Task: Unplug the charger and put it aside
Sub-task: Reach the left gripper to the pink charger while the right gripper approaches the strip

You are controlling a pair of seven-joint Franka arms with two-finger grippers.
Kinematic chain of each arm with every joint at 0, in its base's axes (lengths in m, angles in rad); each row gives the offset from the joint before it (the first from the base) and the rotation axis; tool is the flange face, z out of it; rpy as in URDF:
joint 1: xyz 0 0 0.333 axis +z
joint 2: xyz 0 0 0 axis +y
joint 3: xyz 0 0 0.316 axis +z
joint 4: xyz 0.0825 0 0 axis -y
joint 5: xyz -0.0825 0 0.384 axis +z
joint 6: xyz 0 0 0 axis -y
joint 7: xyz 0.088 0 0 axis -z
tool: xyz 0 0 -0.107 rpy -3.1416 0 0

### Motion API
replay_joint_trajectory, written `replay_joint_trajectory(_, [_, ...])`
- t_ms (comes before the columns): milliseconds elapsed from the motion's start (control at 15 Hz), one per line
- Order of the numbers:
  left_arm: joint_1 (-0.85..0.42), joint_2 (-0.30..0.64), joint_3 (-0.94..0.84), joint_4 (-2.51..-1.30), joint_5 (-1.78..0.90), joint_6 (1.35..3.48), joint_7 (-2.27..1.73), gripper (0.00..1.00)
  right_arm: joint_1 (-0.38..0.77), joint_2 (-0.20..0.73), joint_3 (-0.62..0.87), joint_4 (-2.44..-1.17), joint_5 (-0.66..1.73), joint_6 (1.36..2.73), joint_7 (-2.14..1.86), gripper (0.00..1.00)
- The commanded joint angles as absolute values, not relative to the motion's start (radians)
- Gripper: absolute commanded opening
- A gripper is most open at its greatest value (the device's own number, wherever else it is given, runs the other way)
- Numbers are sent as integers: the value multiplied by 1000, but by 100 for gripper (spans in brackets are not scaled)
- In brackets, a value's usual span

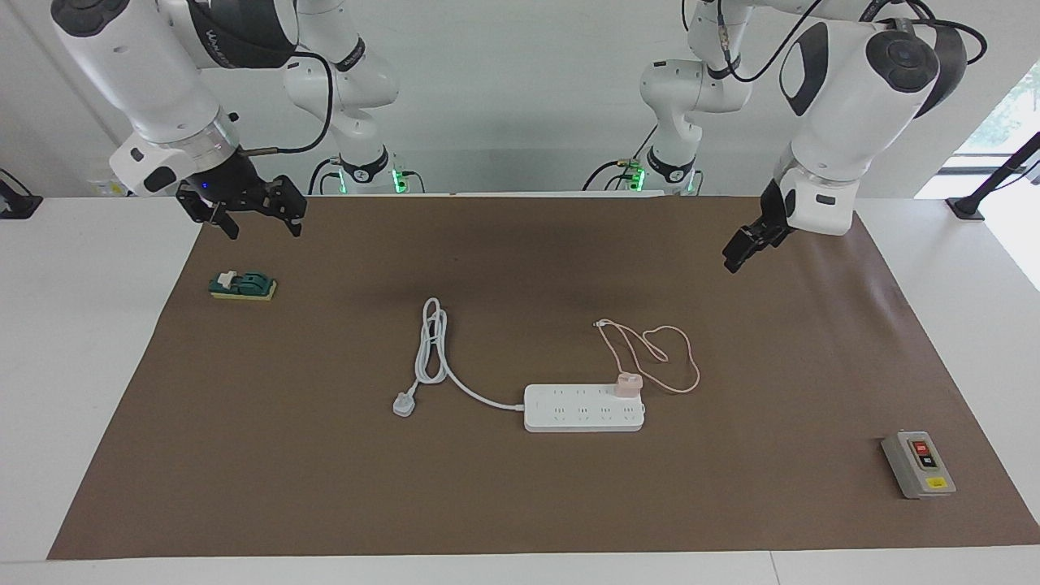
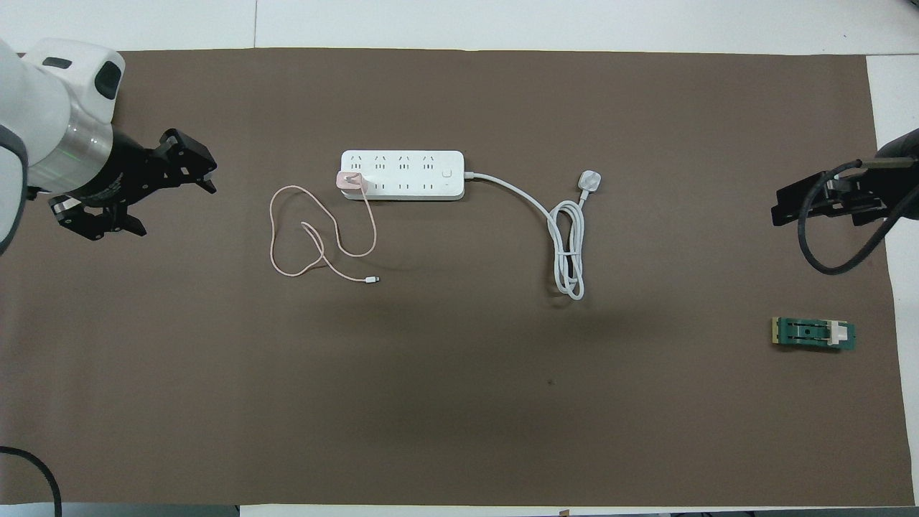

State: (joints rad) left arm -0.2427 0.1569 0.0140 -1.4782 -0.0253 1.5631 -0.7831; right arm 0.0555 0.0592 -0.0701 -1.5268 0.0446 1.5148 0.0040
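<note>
Left claw (image 1: 746,244) raised over the brown mat (image 1: 520,487) at its own end of the table (image 1: 81,325), holding nothing; fingers wide open. Right claw (image 1: 252,213) likewise raised and empty, fingers spread apart, above a green switch block (image 1: 243,286). Charger (image 1: 628,383) still plugged into the white power strip (image 1: 583,408) mid-mat, at the strip's end toward the left arm. Pink cable (image 1: 654,349) looped nearer the robots. Grey button box (image 1: 917,464) well apart.
</note>
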Motion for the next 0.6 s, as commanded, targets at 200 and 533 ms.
replay_joint_trajectory(200, [-348,339,26,-1307,-32,1638,-1251,100,52,57,-60,-1540,52,1566,226,100])
replay_joint_trajectory(533, [-385,442,26,-1308,-29,1727,-1616,100,84,116,-60,-1509,139,1483,640,100])
